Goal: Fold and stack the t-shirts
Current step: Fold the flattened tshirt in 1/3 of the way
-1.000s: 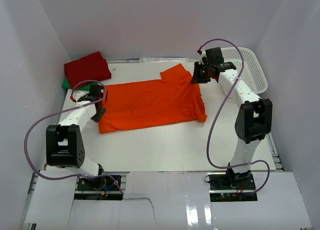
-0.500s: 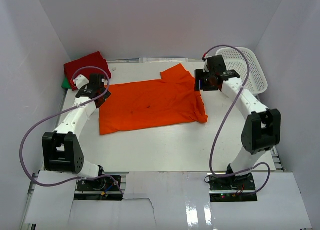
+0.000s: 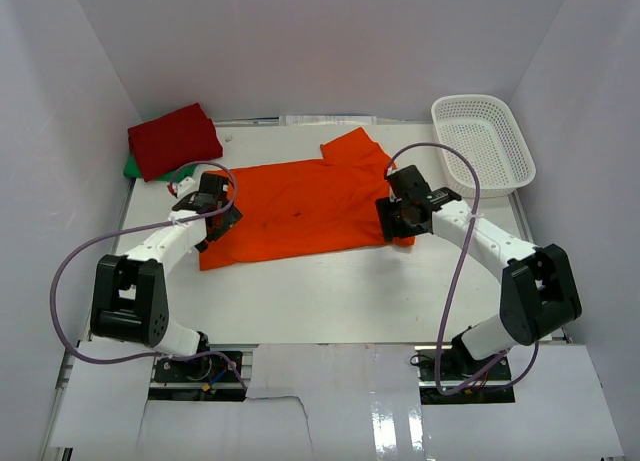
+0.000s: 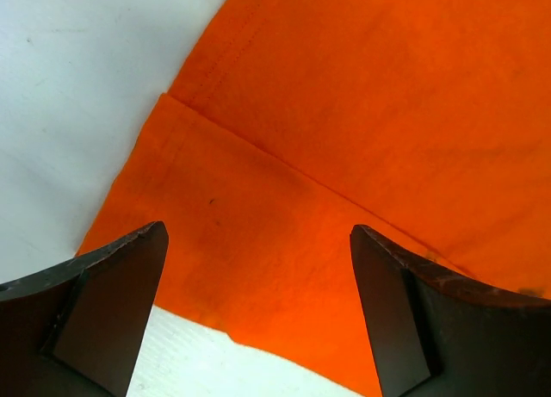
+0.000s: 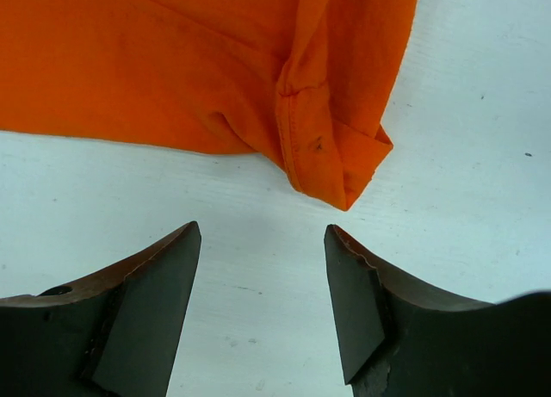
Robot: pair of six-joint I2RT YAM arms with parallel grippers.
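- Left gripper (image 3: 218,219) hangs over the near left corner of the orange t-shirt (image 3: 300,203), jaws spread wide with nothing between them.
- From the left wrist, both dark fingers (image 4: 103,302) frame orange cloth: a stitched hem runs across it on a slant, and one layer is folded over another. Whether the tips touch the cloth cannot be told.
- Right gripper (image 3: 396,221) sits low at the near right corner of the same shirt, its jaws also apart and holding nothing.
- From the right wrist, the fingers (image 5: 146,311) are over bare white table (image 3: 330,291). A doubled-over corner of the orange cloth, seam showing, points down toward the gap between them without reaching it.
- That shirt lies spread flat across the middle of the table, with one sleeve sticking out toward the far wall.
- A few small dark specks mark the orange cloth in both wrist views.
- At the far left corner the red t-shirt (image 3: 175,139) lies folded, well apart from both grippers.
- Only a sliver of the green t-shirt (image 3: 132,167) peeks out from under the near edge of the red one.
- A white mesh basket (image 3: 521,171) stands at the far right corner, apart from the orange shirt and beyond the right arm.
- Purple cables (image 3: 66,276) loop loosely from each arm's base up to its wrist, and the right one arches over the forearm above the table.
- Plain white walls close in the table on the left, right and far sides.
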